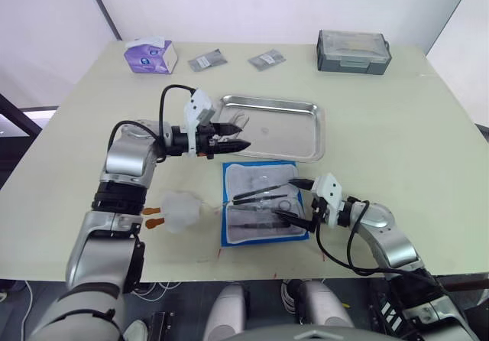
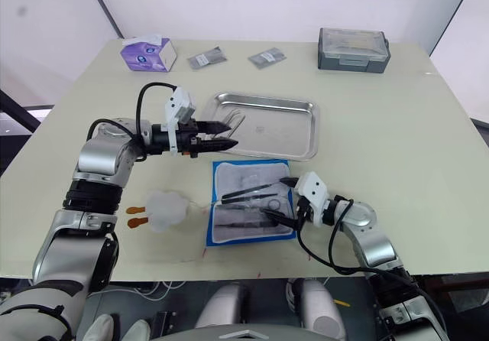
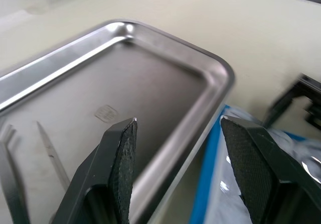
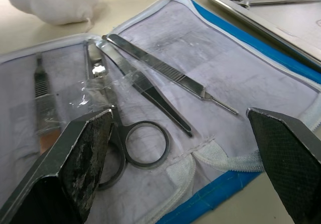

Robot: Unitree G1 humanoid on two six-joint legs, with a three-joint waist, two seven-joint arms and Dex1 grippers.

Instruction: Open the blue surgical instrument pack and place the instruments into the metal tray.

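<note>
The blue surgical instrument pack (image 1: 254,174) lies open on the table just in front of the metal tray (image 1: 298,138), its whitish pocket lining facing up. Several instruments lie in the pack: tweezers (image 4: 165,73), a scalpel handle (image 4: 150,93) and ring-handled scissors (image 4: 135,143). A couple of instruments (image 1: 233,118) rest in the tray's left end. My left gripper (image 1: 243,140) hovers open over the tray's near left rim, holding nothing. My right gripper (image 1: 292,199) stands open at the pack's right edge, its fingers on either side of the instrument handles.
A crumpled white wad (image 1: 178,209) with orange tabs lies left of the pack. Along the far edge stand a purple tissue box (image 1: 150,55), two grey foil packets (image 1: 207,60) (image 1: 266,59) and a grey lidded box (image 1: 353,50).
</note>
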